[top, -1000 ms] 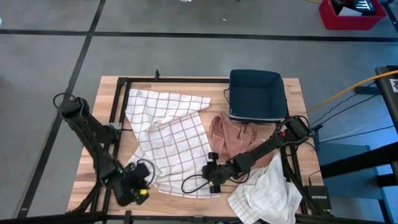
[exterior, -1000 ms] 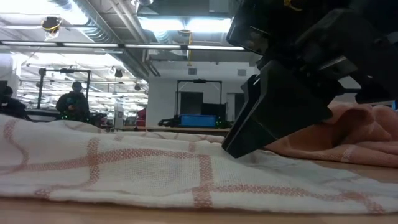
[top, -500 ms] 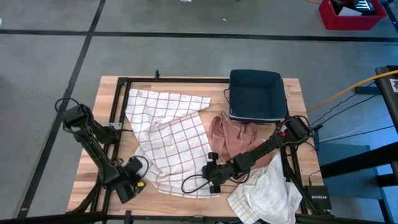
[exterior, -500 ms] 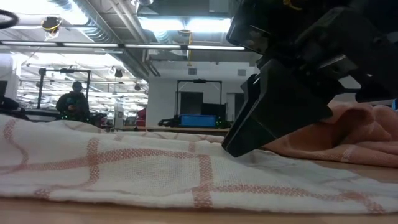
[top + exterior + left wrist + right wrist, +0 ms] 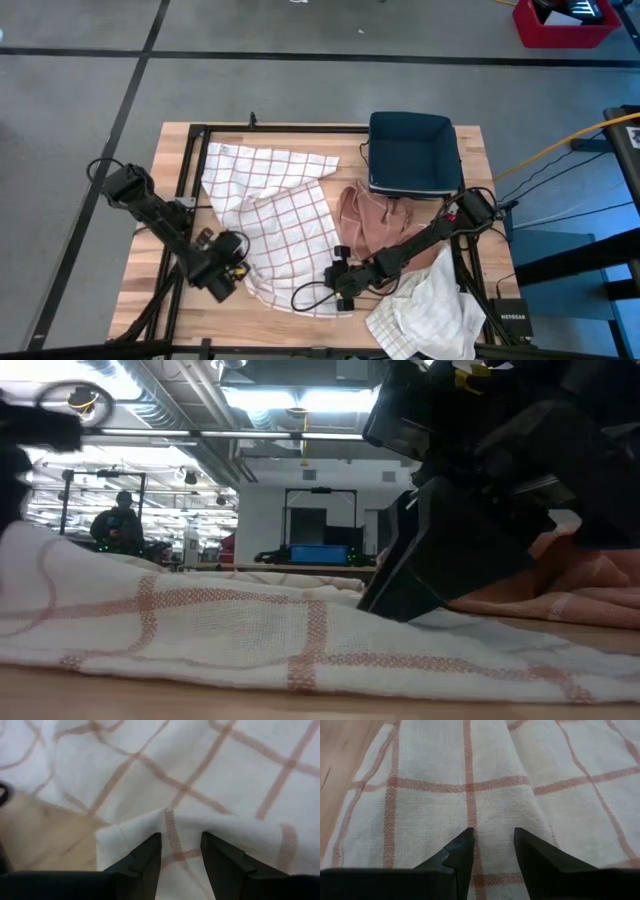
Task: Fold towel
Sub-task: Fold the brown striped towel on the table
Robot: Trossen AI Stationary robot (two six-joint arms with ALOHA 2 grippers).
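Note:
A white towel with red checks (image 5: pixel 275 215) lies spread on the wooden table, its far part rumpled. My left gripper (image 5: pixel 235 272) is at the towel's near-left corner and is part open; the left wrist view shows a bunched corner between the fingers (image 5: pixel 147 857). My right gripper (image 5: pixel 338 280) stands at the towel's near-right part, shut on the cloth, and shows as a dark block in the low view (image 5: pixel 400 595). My left gripper has a folded-over bit of the towel's near-left corner (image 5: pixel 170 827) between its two fingers, which slant down from the table's left. The corner stands up as a small ridge; the rest lies on the table. My right gripper pinches a raised ridge of the towel near its near-right corner (image 5: pixel 487 825) between its two fingers. They slant down from the table's right. The cloth around the ridge lies flat on the table (image 5: pixel 250 640).
A pink cloth (image 5: pixel 370 215) lies bunched right of the towel, under the right arm. A crumpled white cloth (image 5: pixel 425 310) sits at the near right corner. A dark blue bin (image 5: pixel 413 150) stands at the far right. A black cable loops by the towel's near edge (image 5: pixel 310 295).
My left gripper has moved toward the table's far edge, over the towel's near-left corner, and tipped further down. The towel's left part has bunched up and stands higher in the low view. My right gripper has kept still.

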